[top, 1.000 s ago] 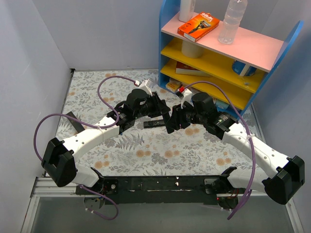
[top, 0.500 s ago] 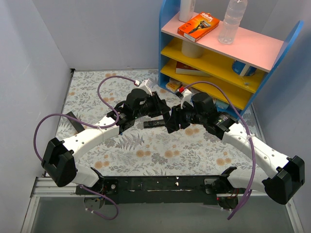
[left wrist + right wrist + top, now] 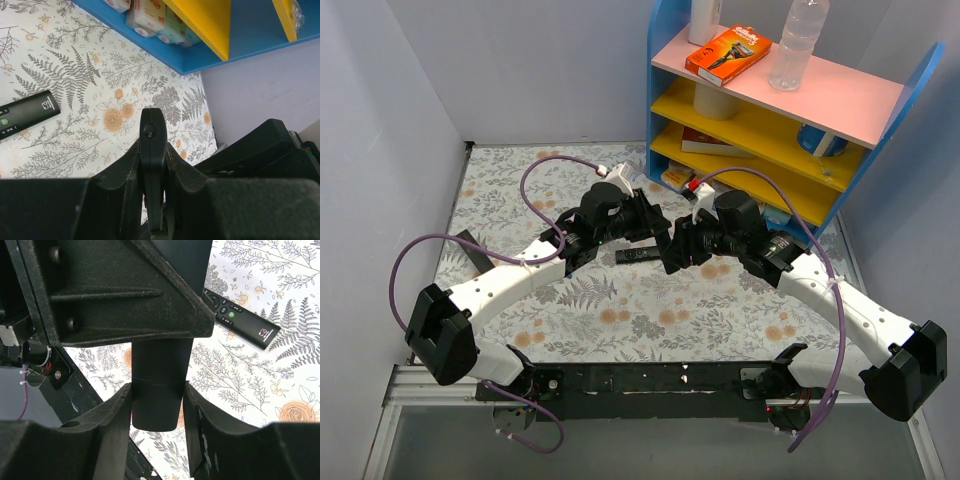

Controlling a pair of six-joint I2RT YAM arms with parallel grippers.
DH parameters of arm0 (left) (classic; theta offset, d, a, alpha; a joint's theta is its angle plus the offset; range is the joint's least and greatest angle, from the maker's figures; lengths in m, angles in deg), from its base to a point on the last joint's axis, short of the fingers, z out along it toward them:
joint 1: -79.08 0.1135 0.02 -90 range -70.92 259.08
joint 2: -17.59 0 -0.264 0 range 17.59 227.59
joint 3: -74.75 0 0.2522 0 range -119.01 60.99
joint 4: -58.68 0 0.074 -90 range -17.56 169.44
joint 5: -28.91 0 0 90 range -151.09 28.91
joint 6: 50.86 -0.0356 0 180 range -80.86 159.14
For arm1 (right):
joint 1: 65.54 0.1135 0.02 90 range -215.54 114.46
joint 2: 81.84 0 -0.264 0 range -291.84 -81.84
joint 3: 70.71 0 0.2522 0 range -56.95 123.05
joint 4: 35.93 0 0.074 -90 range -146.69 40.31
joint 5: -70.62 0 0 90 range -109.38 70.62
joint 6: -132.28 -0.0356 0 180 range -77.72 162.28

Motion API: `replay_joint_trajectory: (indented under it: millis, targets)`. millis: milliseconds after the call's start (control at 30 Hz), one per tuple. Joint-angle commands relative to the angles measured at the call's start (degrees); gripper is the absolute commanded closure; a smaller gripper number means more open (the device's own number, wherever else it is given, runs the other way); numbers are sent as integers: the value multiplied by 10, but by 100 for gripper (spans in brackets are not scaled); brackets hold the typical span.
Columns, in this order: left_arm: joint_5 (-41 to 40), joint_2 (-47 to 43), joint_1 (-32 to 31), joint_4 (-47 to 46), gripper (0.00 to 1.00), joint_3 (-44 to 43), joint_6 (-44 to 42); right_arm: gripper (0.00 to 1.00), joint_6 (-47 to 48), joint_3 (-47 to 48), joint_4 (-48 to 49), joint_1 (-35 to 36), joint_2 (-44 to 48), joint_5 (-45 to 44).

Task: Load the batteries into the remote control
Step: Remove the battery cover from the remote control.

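This is looking like a robot test cell dressed as a home: plain walls (image 3: pixel 550 70) are closing in a bench (image 3: pixel 650 310) with a flowered top, and a coloured shelf (image 3: pixel 850 100) at the far right is holding a razor box (image 3: pixel 728 55) and a bottle (image 3: pixel 798 45).

Tabletop (image 3: pixel 650 315) printed with grey leaves and orange flowers, plain pale lilac walls (image 3: pixel 540 70) at left and far sides, blue shelf unit (image 3: pixel 656 100) in far right corner, pink top shelf (image 3: pixel 840 95), yellow shelves (image 3: pixel 760 130) below, black rail (image 3: pixel 650 378) along near edge, even diffuse light.
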Motion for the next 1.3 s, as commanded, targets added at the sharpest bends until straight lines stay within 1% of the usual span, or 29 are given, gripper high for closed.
replay_joint_trajectory:
  millis: [0,67,267,433,533,567,667,800,1033,1200,1267]
  targets:
    - [-52,-30,10,4,100,-35,-21,69,35,-12,-3,3,14,16]
    - [-76,-31,28,-1,100,-35,-27,71,49,-21,-15,3,23,18]
    - [-84,-28,70,-45,100,-33,-58,72,80,-54,-55,4,43,24]
    - [-84,-15,95,-58,100,-45,-43,72,98,-67,-84,4,43,33]
    - [-94,-12,100,-58,100,-46,-31,72,107,-72,-100,4,42,31]
    - [-94,-12,100,-75,100,-45,-27,72,110,-72,-104,5,43,30]
    - [-97,-13,100,-84,100,-39,-12,72,117,-74,-118,5,43,27]
    - [-97,-18,101,-92,100,-28,21,72,115,-77,-129,5,42,18]
    - [-138,-28,98,-95,100,-13,65,71,98,-79,-127,6,31,13]
    - [-166,-30,94,-146,100,19,69,71,73,-68,-114,8,7,27]
    - [-171,-30,94,-167,100,23,56,71,70,-58,-111,10,-3,28]
